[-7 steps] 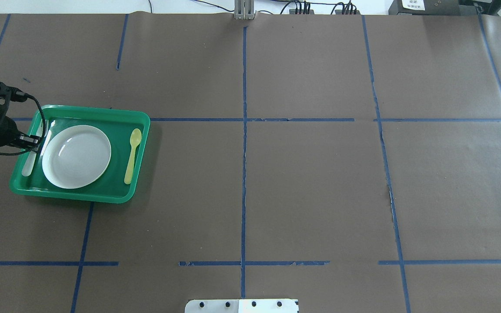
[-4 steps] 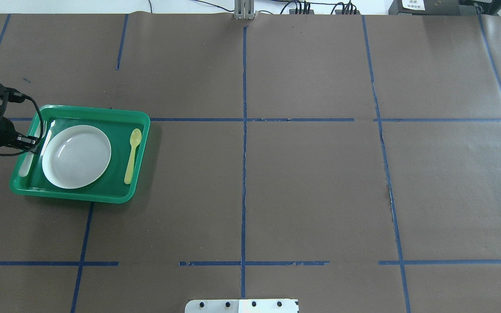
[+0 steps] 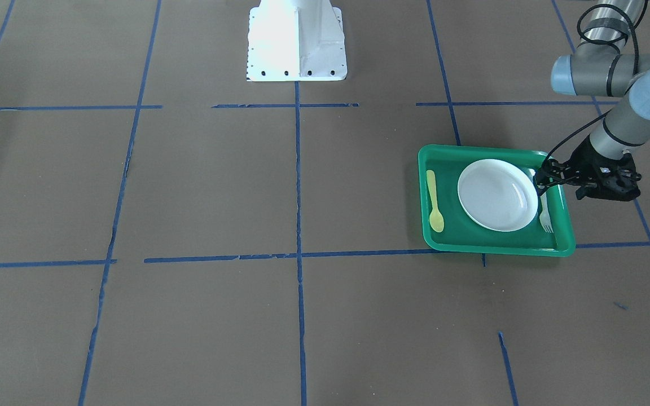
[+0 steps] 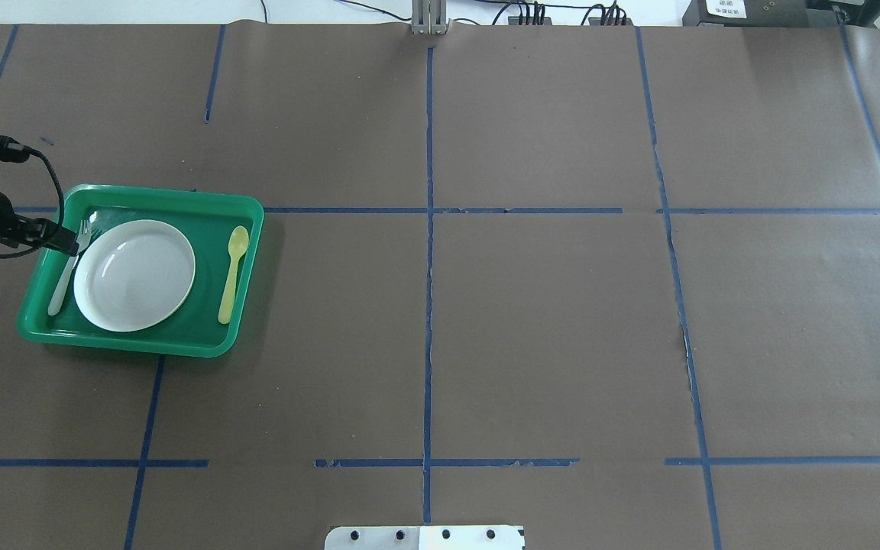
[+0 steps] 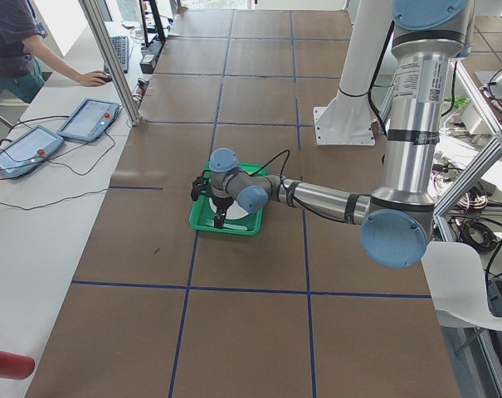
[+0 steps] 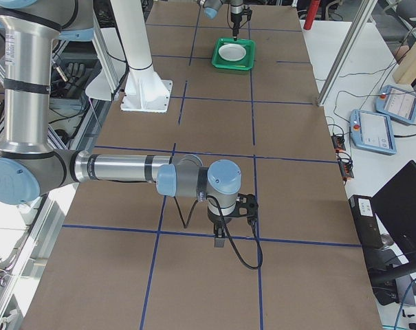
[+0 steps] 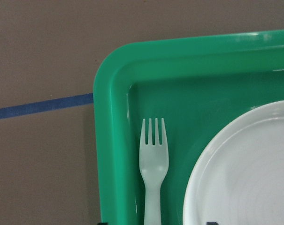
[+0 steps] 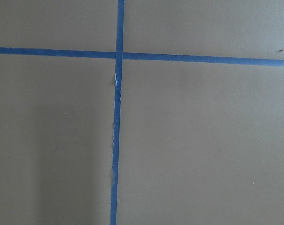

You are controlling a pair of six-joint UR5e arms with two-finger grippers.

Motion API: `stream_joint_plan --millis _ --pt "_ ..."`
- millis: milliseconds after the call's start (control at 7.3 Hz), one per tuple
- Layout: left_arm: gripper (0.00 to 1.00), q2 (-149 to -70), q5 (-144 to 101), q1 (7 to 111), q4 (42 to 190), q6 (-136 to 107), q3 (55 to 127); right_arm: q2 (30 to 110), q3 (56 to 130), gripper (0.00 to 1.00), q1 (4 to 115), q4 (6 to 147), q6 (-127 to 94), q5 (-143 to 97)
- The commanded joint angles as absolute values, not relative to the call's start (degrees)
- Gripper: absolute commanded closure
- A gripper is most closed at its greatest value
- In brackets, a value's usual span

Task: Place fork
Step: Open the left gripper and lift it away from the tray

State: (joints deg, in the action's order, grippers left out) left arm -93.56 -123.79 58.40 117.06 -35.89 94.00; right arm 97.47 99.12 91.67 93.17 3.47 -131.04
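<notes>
Left gripper (image 4: 67,241) hangs above the fork (image 7: 153,164) with jaws spread and empty, and the fork lies flat in the green tray (image 7: 111,140) just beside the white plate (image 7: 245,173), so placing looks done, leaving only the arm's retreat.

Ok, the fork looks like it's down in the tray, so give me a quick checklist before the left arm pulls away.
1. The fork lies flat on the floor of the tray, between its wall and the plate: ok.
2. The left gripper is open and not touching the fork: ok.
3. The fork is clear of the plate's rim: ok, a strip of tray shows between them.
4. The spoon lies in the tray on the plate's other side, away from the left gripper: ok.
5. The right gripper is far from the tray: ok. Whether it is open or shut: cannot tell.
</notes>
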Motion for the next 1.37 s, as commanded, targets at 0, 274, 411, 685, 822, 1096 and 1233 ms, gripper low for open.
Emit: stream_joint_plan --millis 0,274,411,685,822,1096,1233 --pt "0.0 -93.9 -127.0 65.1 113.7 -24.7 95.8 97.5 99.1 0.0 91.7 93.2 3.5 -131.0" --pt "0.0 -93.5 -127.2 70.7 106.8 -12.7 98.8 97.5 99.1 0.0 91.7 93.2 3.5 -131.0" --pt "0.0 -93.6 -127.2 74.5 100.2 -4.6 99.3 97.5 99.1 0.0 91.7 93.2 3.5 -131.0" --pt "0.0 -93.7 -127.4 86.6 89.1 8.1 98.2 97.5 99.1 0.0 91.7 93.2 3.5 -131.0" --pt "0.0 -92.2 -132.0 88.1 88.3 8.5 96.5 97.5 99.1 0.0 91.7 93.2 3.5 -131.0" --pt "0.0 -87.7 -136.1 88.9 88.4 8.8 95.5 97.5 99.1 0.0 91.7 93.2 3.5 -131.0" --pt "0.0 -87.4 -136.1 89.2 88.3 8.6 95.5 97.5 99.1 0.0 91.7 93.2 3.4 -131.0"
